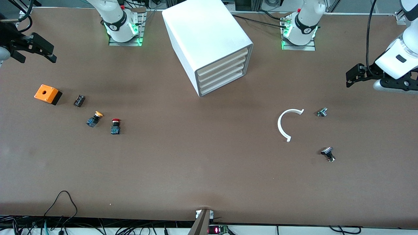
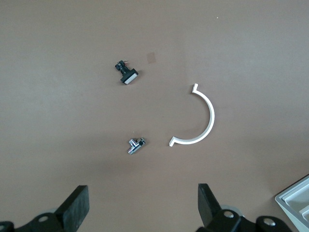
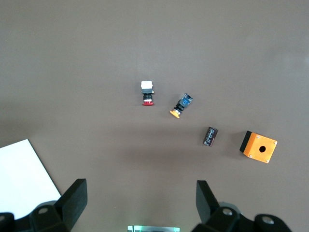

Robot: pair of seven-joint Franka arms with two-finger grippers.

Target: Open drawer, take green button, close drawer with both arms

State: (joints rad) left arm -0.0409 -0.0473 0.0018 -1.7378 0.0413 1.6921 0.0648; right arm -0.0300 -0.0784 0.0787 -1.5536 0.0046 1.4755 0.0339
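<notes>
**Inspector:** Status of the work?

**Assistant:** Not begun, by my reading. All four drawers of the cabinet (image 1: 209, 42) are pushed in, the lowest drawer (image 1: 222, 85) included. The green button is nowhere in view; presumably it lies inside that drawer.

**Inspector:** The claws, taken across the front view?

**Assistant:** The right claw (image 1: 49, 52) hangs over the counter (image 1: 209, 176) at the right arm's end, well apart from the cabinet, fingers spread wide, holding nothing. The left claw (image 1: 354, 76) hangs over the left arm's end, equally wide and empty. Neither arm is near the cabinet.

**Inspector:** Next move?

**Assistant:** One arm must come to the front of the lowest drawer and get purchase on its cream face. The four fronts sit close together, so picking the lowest cleanly is the difficulty.

**Inspector:** What do the views offer separately?

**Assistant:** Only the front view shows all the drawer fronts. The right wrist view gives a closer look at the orange box (image 3: 259, 147), the red button (image 3: 147, 93) and the yellow button (image 3: 180, 106), with just a white corner of the cabinet. The left wrist view shows the white curved piece (image 2: 200, 118), two small metal parts, and a corner of the drawer stack.
</notes>
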